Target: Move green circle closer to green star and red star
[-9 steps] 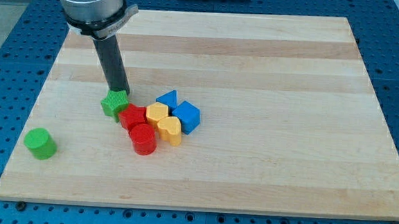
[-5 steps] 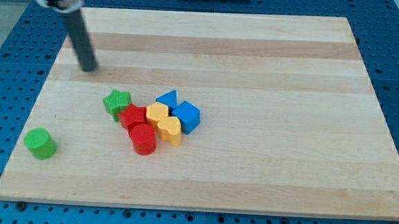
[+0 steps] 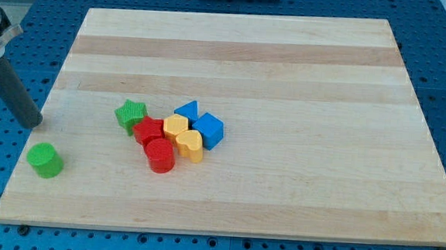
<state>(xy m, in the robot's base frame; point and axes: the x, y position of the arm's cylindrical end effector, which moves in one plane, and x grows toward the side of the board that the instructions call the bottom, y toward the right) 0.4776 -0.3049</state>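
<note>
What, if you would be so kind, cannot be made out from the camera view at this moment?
- The rod's upper part and the arm: cut off by the view's left and top edges.
- Whether my tip touches the board at its left edge: too small to tell.
- The red star: partly covered by the red cylinder.
- The yellow block behind the yellow heart: shape unclear.

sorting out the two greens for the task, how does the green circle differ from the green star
The green circle is a round cylinder; the green star has pointed lobes. The green circle stands alone near the board's lower-left corner; the green star touches the red star at the left edge of the cluster. My tip sits just behind the green circle, well to the left of the green star. Both share the same green colour and stand flat on the board.
</note>
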